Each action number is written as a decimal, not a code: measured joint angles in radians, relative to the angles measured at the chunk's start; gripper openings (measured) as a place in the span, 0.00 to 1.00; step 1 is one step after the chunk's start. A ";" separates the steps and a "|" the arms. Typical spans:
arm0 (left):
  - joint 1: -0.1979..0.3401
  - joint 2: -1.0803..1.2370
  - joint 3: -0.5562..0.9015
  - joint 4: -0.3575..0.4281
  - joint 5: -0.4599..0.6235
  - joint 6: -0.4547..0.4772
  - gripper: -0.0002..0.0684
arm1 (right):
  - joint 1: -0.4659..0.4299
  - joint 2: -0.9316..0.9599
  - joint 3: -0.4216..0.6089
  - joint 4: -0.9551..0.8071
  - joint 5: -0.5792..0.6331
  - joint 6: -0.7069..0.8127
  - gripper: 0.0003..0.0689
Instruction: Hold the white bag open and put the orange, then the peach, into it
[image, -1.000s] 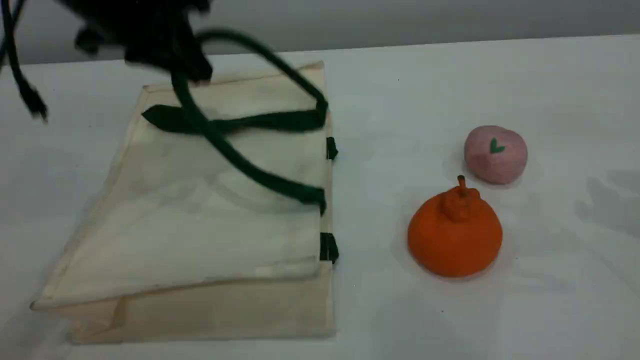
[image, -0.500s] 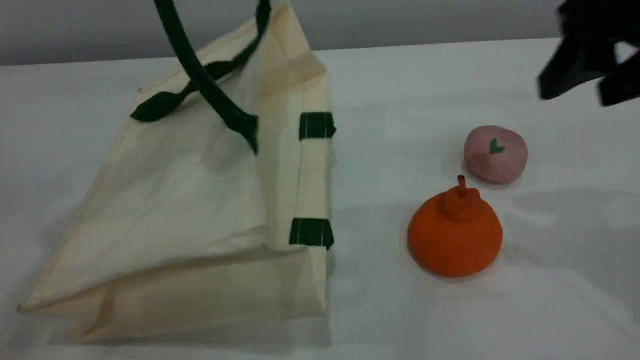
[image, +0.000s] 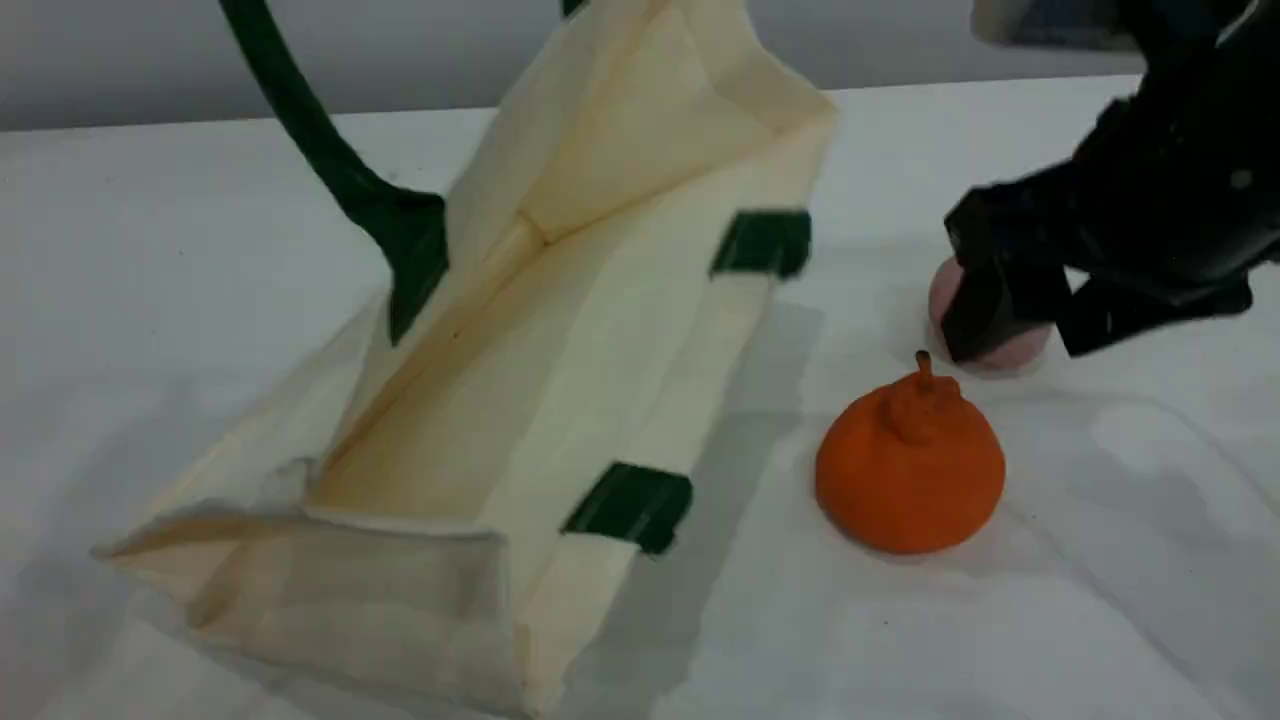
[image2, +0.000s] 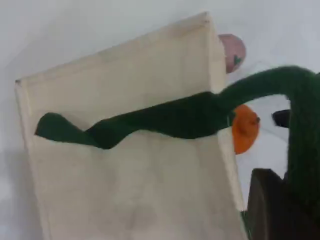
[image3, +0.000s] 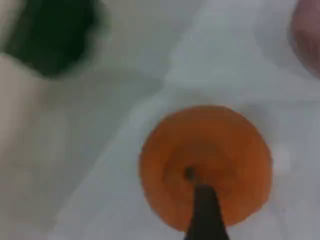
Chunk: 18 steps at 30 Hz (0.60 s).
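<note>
The white bag is now lifted by its green handle, mouth open twd the fruits. R gripper is now low, above the orange, partly hiding the peach.

bag mouth gapes toward orange; bare table between | peach behind right end effector

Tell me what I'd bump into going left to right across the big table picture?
Green rope handle → white bag → orange. The peach and the right gripper overlap further right, so their order is unclear.
</note>
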 joint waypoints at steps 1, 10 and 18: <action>0.000 -0.008 -0.008 0.007 0.013 0.015 0.09 | 0.002 0.011 0.000 0.001 -0.005 0.000 0.67; -0.004 -0.037 -0.038 0.093 0.028 0.034 0.09 | 0.027 0.043 0.000 0.013 -0.037 -0.055 0.67; -0.011 -0.033 -0.038 0.055 0.025 0.045 0.09 | 0.027 0.043 0.000 0.015 -0.045 -0.067 0.67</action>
